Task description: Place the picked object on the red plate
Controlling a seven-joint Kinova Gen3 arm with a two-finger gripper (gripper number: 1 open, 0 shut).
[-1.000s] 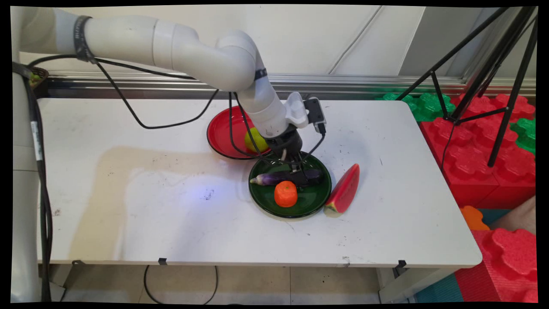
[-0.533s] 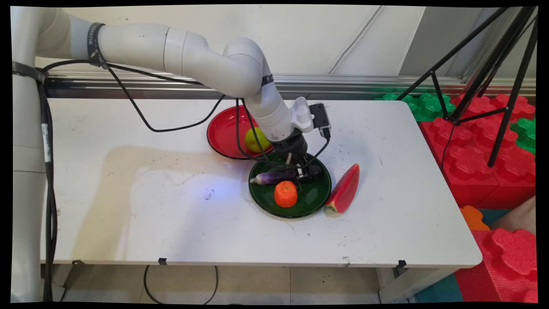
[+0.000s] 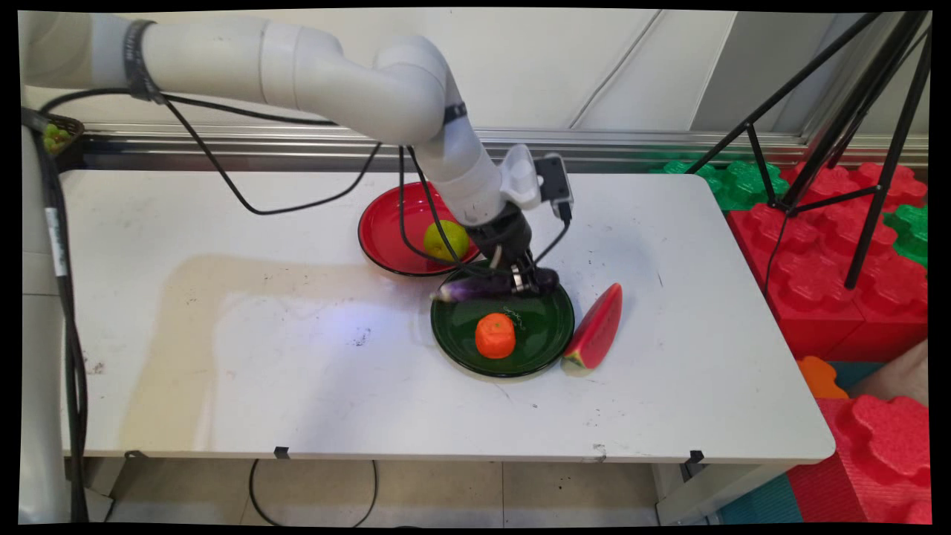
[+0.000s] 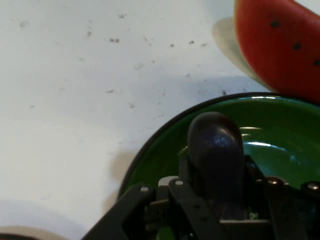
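The gripper (image 3: 522, 281) is clamped across the thick end of the eggplant (image 3: 483, 287), carrying it level just above the far side of the green plate (image 3: 546, 345), because 1 orange (image 3: 495, 335) occupies the plate's near half.

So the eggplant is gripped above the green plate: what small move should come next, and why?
Probably a little more straight lift. The gripper is shut on the eggplant, which hangs low over the green plate's far rim, with the orange just in front and the red plate with its lemon right behind. More height would likely clear them all.
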